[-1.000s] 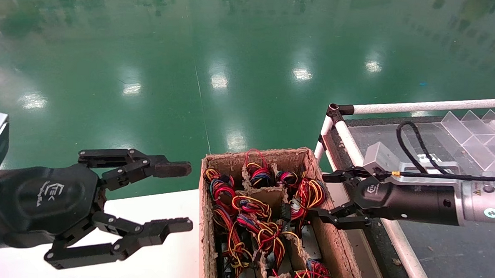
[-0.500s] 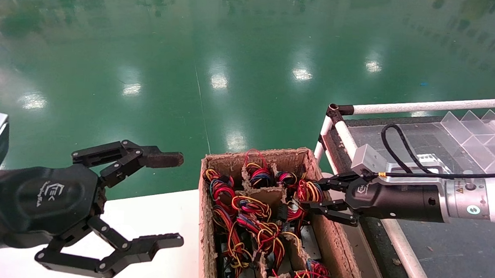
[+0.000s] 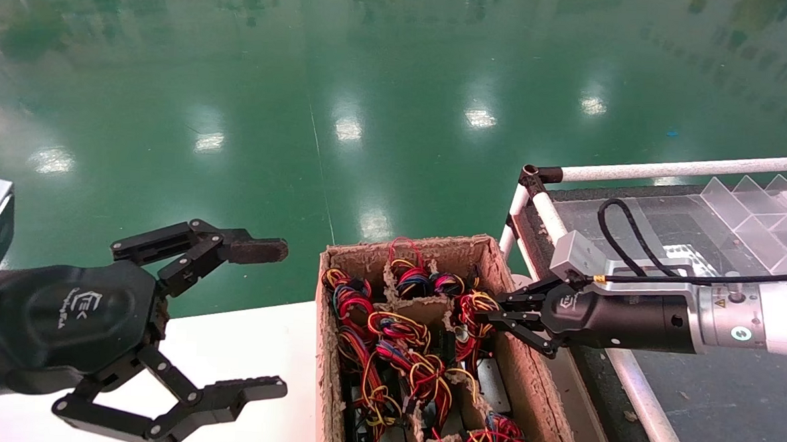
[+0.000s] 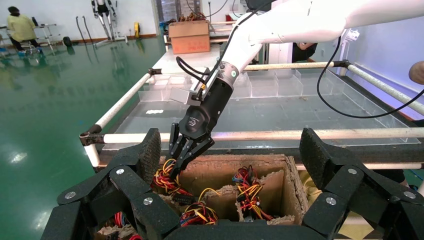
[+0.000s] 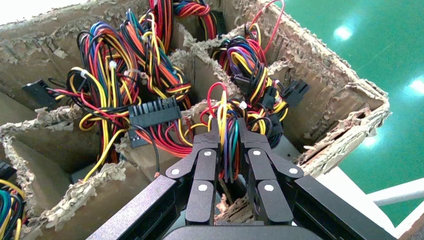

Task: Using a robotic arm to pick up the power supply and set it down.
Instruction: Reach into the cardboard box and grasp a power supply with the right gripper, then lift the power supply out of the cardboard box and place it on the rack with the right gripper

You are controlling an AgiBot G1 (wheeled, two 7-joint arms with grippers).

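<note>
My right fingers (image 5: 228, 145) clenched the power supply's wire bundle (image 5: 227, 117) in the cardboard box's (image 3: 533, 380) far right compartment; my left fingers (image 3: 260, 318) hung released over the white table (image 3: 242, 347).

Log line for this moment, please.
phase: grasp | right pincer: shut on colourful wire bundle in brown divided cardboard box | left pincer: open, idle beside box

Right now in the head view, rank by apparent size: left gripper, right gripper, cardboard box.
1. Cardboard box, partly cut off by the frame.
2. Left gripper, open, enlarged by nearness to the camera.
3. Right gripper, shut on a power supply's wire bundle, farther off, so unsure.
</note>
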